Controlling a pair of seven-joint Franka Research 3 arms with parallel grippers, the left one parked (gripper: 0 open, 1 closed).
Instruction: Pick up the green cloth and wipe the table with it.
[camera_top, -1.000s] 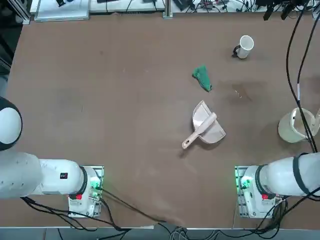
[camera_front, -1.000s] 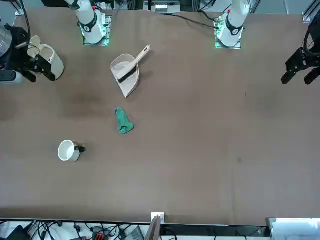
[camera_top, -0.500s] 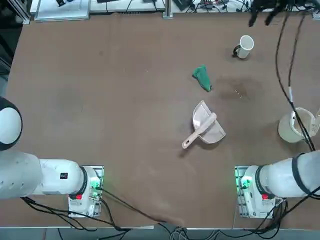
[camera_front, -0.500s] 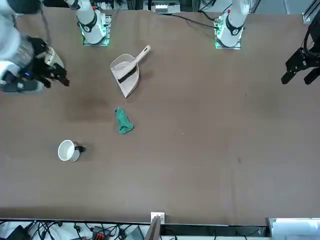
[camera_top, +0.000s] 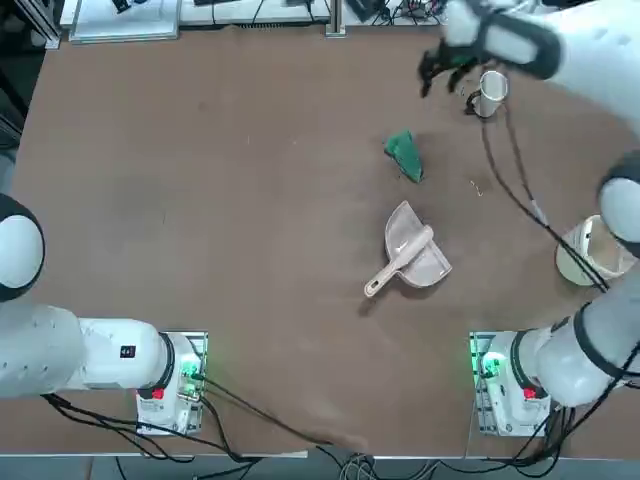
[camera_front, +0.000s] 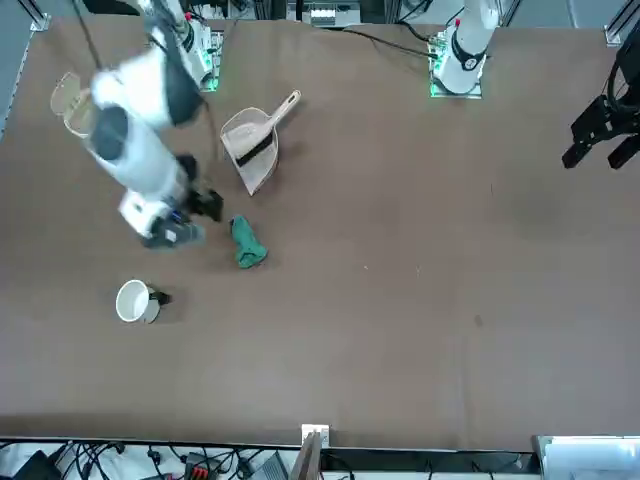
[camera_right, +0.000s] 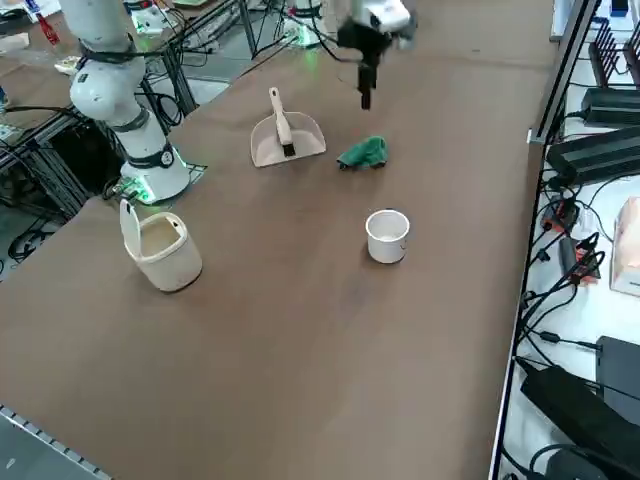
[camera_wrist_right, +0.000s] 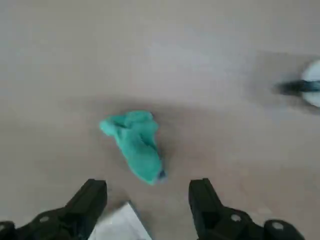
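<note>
End effector fingers apart, empty, hovering near green cloth bunched mid-tabletop beyond dustpan. Risk: off-centre descent, pinching one fold only or nudging cup.

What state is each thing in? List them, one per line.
green cloth: bunched, lying free on the table.
right gripper: open, empty, above the table near the cloth.
dustpan: lying flat, brush resting in it.
cup: upright.
beige bucket: upright, near the table edge.
</note>
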